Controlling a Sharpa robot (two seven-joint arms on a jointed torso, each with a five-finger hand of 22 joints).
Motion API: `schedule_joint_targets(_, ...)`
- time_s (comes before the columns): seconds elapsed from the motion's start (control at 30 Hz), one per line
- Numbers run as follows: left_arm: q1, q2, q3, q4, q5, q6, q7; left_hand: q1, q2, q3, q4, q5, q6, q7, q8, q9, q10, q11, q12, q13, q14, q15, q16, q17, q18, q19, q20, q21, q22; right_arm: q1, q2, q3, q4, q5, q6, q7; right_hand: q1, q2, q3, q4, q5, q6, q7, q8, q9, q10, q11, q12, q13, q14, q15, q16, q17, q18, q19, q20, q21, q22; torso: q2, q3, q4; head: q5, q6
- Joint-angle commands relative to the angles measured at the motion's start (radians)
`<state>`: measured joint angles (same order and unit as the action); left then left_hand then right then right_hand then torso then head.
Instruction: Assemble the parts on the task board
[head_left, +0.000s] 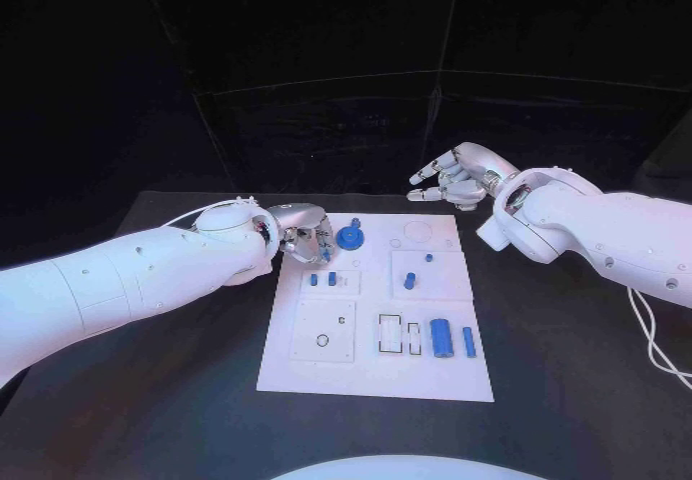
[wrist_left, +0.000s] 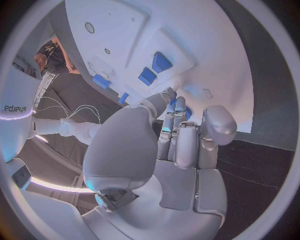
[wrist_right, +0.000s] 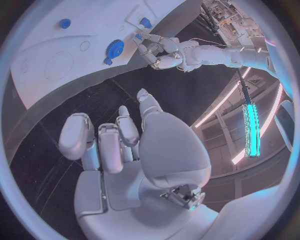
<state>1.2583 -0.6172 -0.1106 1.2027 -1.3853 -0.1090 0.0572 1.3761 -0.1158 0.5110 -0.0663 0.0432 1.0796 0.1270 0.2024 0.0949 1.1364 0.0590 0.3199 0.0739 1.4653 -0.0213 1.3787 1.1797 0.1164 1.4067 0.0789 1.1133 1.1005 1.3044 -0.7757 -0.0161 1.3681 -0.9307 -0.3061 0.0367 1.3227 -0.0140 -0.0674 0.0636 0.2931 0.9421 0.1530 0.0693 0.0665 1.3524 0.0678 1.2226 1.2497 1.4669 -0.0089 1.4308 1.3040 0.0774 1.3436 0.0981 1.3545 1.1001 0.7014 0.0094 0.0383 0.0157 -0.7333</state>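
Observation:
The white task board (head_left: 378, 372) lies in the middle of the table. A blue gear (head_left: 352, 238) sits at its far left corner, also seen in the right wrist view (wrist_right: 114, 48). My left hand (head_left: 303, 233) hovers right beside the gear, fingers bent toward it. A bit of blue shows between its fingers (wrist_left: 172, 112), and I cannot tell if they pinch anything. My right hand (head_left: 456, 176) hangs above the table beyond the board's far right corner, fingers apart and holding nothing. A blue cylinder (head_left: 443, 337) and a thin blue bar (head_left: 469, 342) lie at the board's near right.
Small blue pieces (head_left: 323, 280) sit in a raised block on the near side of the left hand, and a blue peg (head_left: 410, 281) stands in the middle block. Black-outlined slots (head_left: 391, 333) lie left of the cylinder. Bare black table (head_left: 577, 380) surrounds the board.

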Motion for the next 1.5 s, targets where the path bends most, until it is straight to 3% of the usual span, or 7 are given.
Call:
schedule_joint_targets(0.03,0.001,0.003,0.001,0.0,0.006,0.033,-0.007,-0.01,0.002,0.005,-0.002,0.005,0.004,0.001,-0.004,-0.002,0.008,0.001,-0.007,-0.001,0.024,0.0,0.001,-0.002,-0.008,-0.004,0.001,0.003,0.0,0.002,0.001,0.001,0.001,-0.001,0.005,0.007,-0.005,0.005,-0.005,0.002,0.004,0.004,0.002,0.004,0.001,-0.005,-0.002,-0.003,0.001,0.048,-0.003,-0.004,0.001,0.016,-0.004,-0.003,-0.006,-0.001,0.0,0.0,0.0007,0.001,-0.001)
schedule_joint_targets(0.77,-0.001,0.01,0.0,0.0,0.0,0.043,-0.019,-0.015,-0.004,0.004,-0.006,0.004,0.003,0.002,-0.009,-0.004,0.008,0.001,-0.014,-0.003,0.024,0.0,0.002,-0.001,-0.008,-0.004,0.001,0.006,0.004,0.002,0.002,0.001,0.0,-0.001,0.005,0.007,-0.005,0.005,-0.005,0.002,0.004,0.004,0.002,0.004,0.001,-0.005,-0.002,-0.003,0.001,0.048,-0.003,-0.004,0.001,0.016,-0.004,-0.003,-0.006,-0.001,0.001,0.0,-0.0002,0.001,-0.004)
schedule_joint_targets(1.2,-0.001,0.009,0.0,-0.003,-0.001,0.049,-0.043,-0.045,-0.036,-0.003,-0.009,0.004,-0.085,0.025,-0.079,-0.031,-0.06,0.03,-0.085,-0.012,0.018,0.023,-0.007,-0.025,-0.007,-0.016,0.017,-0.012,-0.009,0.002,-0.001,0.001,0.0,-0.001,0.005,0.003,-0.005,0.006,-0.006,0.002,0.006,0.004,0.002,0.004,0.001,-0.011,-0.002,-0.012,-0.008,0.047,-0.003,-0.007,-0.004,0.018,-0.008,-0.003,-0.01,-0.008,-0.001,-0.0001,0.0009,-0.001,-0.006)
schedule_joint_targets(1.5,-0.001,0.003,0.0,0.0,-0.001,0.035,-0.04,-0.048,-0.04,-0.003,-0.011,0.004,-0.107,0.023,-0.096,-0.032,-0.063,0.028,-0.096,-0.01,0.017,0.022,-0.008,-0.029,-0.005,-0.018,0.019,-0.013,-0.009,0.002,-0.004,0.001,-0.002,-0.004,0.01,-0.006,0.007,0.012,-0.014,0.005,0.006,0.001,0.0,0.003,0.001,-0.131,-0.005,-0.215,-0.189,0.043,-0.005,-0.021,-0.019,0.024,-0.022,-0.004,-0.031,-0.043,-0.001,-0.0009,0.0008,-0.003,-0.006)
